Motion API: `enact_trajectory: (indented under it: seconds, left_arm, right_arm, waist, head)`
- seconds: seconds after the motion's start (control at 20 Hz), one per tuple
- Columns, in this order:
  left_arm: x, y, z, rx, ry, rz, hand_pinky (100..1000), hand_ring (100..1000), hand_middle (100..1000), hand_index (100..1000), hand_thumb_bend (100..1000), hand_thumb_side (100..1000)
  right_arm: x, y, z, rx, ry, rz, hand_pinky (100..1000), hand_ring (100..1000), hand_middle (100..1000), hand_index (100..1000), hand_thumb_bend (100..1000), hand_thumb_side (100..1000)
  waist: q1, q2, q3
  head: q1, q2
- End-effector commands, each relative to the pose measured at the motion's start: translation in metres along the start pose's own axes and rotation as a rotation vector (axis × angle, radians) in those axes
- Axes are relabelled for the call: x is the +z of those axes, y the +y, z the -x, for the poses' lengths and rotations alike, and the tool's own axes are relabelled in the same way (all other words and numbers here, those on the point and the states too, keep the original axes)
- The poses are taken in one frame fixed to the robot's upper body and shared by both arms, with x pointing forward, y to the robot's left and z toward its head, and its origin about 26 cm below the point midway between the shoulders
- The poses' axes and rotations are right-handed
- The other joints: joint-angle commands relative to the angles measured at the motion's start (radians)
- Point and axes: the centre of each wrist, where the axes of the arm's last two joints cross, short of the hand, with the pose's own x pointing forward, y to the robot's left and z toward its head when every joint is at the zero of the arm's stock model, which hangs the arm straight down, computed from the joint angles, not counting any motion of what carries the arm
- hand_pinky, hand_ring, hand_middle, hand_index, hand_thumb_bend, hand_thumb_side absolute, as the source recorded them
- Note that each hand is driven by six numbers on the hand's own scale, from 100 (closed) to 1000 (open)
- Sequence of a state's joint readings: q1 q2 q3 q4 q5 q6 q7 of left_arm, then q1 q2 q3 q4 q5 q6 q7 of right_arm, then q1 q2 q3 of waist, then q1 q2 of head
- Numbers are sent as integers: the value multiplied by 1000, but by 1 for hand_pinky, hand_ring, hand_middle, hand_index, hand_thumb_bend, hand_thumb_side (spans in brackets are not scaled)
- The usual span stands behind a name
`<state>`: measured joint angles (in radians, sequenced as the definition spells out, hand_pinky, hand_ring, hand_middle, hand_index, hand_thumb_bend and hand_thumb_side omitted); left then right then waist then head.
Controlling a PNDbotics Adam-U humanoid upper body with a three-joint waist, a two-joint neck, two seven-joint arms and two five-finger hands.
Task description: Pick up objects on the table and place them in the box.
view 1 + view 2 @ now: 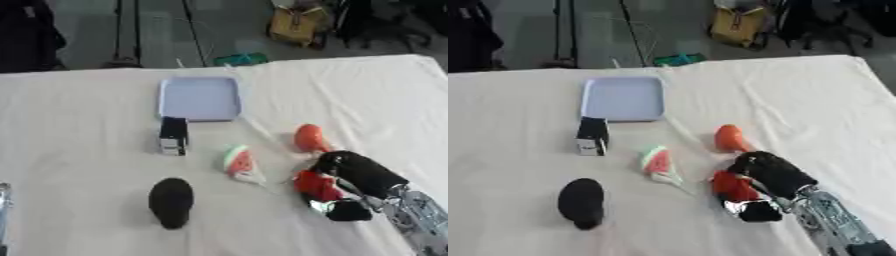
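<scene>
The right hand (354,172) is curling its fingers and thumb around a red object (317,185) on the white table (79,150), near the right edge. An orange object (310,138) is lying just beyond the hand, and a watermelon slice (238,161) is sitting to its left. A dark oval thing (171,202) is resting nearer the front. The pale blue box (199,98) is sitting farther back, with a small black carton (173,135) standing just in front of it.

No readable text, small black box (173,135) shows white label, lettering illegible
</scene>
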<state>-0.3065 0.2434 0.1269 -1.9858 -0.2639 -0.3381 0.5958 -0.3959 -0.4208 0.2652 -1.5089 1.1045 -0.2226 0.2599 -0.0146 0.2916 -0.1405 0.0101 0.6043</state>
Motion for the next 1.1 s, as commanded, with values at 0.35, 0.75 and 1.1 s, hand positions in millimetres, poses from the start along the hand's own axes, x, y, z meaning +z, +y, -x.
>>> enact_trajectory:
  seconds: [0.35, 0.75, 1.1]
  left_arm:
    - [-5, -1, -4, 5, -25, -4, 683, 657, 738, 695, 100, 937]
    - [-6, -2, -5, 6, -26, -3, 684, 657, 738, 695, 100, 939]
    - [-5, -3, -5, 10, -24, 1, 684, 658, 738, 696, 100, 940]
  right_arm:
    - [4, -11, 7, 2, 8, 33, 891, 839, 486, 705, 210, 711]
    - [3, -26, 1, -21, -9, 122, 892, 825, 470, 690, 122, 686]
    - [0, -42, -3, -9, -14, 183, 892, 822, 466, 687, 100, 658]
  waist:
    - [-2, -14, 0]
    - [-5, -15, -5]
    - [-7, -16, -6]
  head:
    - [-3, -7]
    - [-1, -8]
    - [-3, -10]
